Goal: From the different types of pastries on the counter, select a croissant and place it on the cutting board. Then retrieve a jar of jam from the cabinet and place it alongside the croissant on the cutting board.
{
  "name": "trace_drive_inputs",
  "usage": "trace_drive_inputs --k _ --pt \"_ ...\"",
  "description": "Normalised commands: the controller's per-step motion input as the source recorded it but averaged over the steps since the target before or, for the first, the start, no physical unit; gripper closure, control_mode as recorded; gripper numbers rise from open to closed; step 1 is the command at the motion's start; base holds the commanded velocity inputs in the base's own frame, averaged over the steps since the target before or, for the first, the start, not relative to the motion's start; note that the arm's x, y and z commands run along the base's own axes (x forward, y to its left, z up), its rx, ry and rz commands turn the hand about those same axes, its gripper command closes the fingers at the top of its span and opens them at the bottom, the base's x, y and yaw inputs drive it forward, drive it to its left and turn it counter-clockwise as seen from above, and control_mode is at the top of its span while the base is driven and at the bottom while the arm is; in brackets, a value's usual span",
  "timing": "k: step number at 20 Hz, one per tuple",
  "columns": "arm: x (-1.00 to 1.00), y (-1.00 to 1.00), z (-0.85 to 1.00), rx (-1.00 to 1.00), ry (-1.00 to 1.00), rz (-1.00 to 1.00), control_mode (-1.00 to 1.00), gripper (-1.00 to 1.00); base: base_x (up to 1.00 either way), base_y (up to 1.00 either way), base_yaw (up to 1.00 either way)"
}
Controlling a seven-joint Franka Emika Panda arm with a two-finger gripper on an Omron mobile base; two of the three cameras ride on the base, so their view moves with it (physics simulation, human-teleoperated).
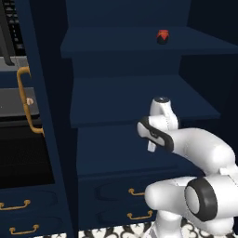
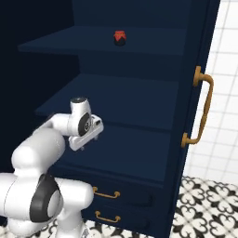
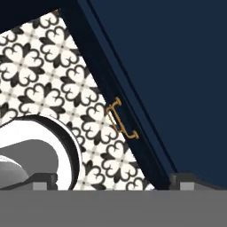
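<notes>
The work in hand is the second half of the task — fetching the jar of jam [image 1: 162,36] from the cabinet [image 1: 139,153]. The cabinet stands open in front of the arm, its navy shelves bare except for the jar, which sits on the upper shelf [image 2: 139,44], well above the gripper [image 3: 113,181] and farther back into the cabinet. In the right base view the jar is above and to the right of the hand; in the left base view it is almost straight above it.

The gripper hangs low in front of the bottom shelf, pointing downward. Its camera looks along the cabinet's lower front, past a brass drawer handle [image 3: 122,119], to the patterned floor tiles [image 3: 53,75]. The two finger tips stand at opposite sides of the hand view, spread wide, with nothing between them — the hand is empty.

The croissant and the cutting board cannot be checked from here, so I judge only that the jam step has begun and the reach has not. The next move calls for raising the hand well up, turning the wrist so the fingers face into the cabinet rather than the floor, then advancing over the upper shelf to bracket the small jar. The shelf edges leave little room, so the approach should be level and clear of the middle shelf [image 1: 139,104].
</notes>
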Motion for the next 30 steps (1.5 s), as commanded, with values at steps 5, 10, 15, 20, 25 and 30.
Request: trace_drive_inputs --k 5,10,15,20,25,30 --pt "-0.03 0.00 0.60 -0.13 -0.32 0.03 -1.00 -1.00 0.00 0.00 0.00" --pt "0.00 0.00 0.60 -0.08 -0.27 0.01 -1.00 -1.00 0.00 0.00 0.00" --pt "-0.03 0.00 0.70 -0.08 -0.30 0.02 -1.00 -1.00 0.00 0.00 0.00" --pt "-0.12 0.00 0.89 -0.11 -0.39 0.06 -1.00 -1.00 0.00 0.00 0.00" --pt "-0.23 0.00 0.84 -0.12 -0.38 0.06 -1.00 -1.00 0.00 0.00 0.00" --pt "-0.22 0.01 0.88 -0.09 -0.39 0.00 -1.00 -1.00 0.00 0.00 0.00"
